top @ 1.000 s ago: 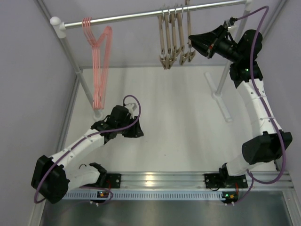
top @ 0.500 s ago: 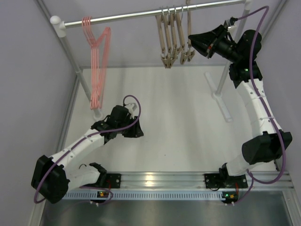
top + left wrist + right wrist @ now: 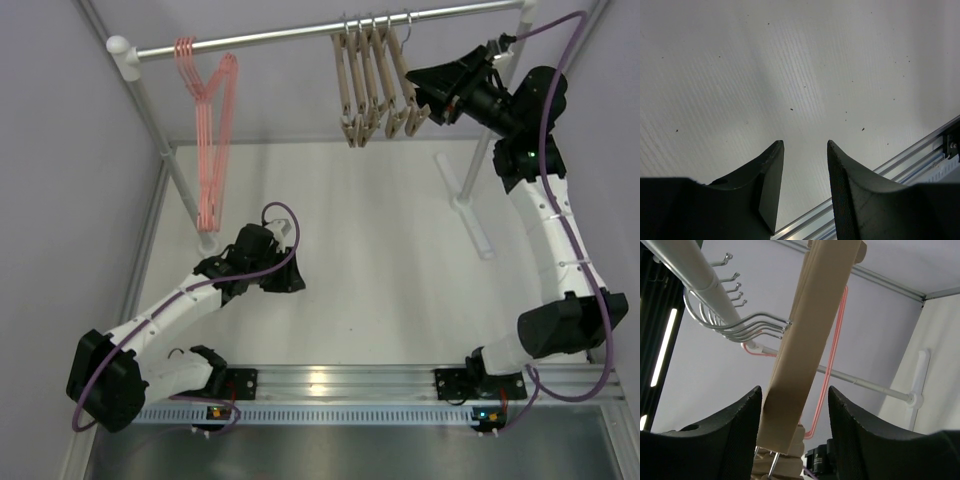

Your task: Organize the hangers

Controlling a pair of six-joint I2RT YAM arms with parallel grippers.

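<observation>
Right wrist view: the right gripper (image 3: 795,390) stands spread, its fingers flanking the nearest wooden hanger (image 3: 810,325) without clamping it, hooks bunched on the rail (image 3: 695,275). Pink hangers (image 3: 210,130) hang near the rail's opposite end. Pulling away askew, a finger could snag the bar and unhook it. The left gripper (image 3: 804,145), spread and empty, hovers over the table (image 3: 790,60).

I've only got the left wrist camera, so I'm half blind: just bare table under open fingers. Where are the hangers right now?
Observer: All on the rail: pink hangers near its left end, wooden hangers bunched toward the right.
Operator: Where's the right gripper?
Observer: The right gripper is up at the rail, jaws apart around one of the wooden hangers.
Operator: And my left arm, seen from above?
Observer: The left gripper sits low over the table, well short of both groups.
</observation>
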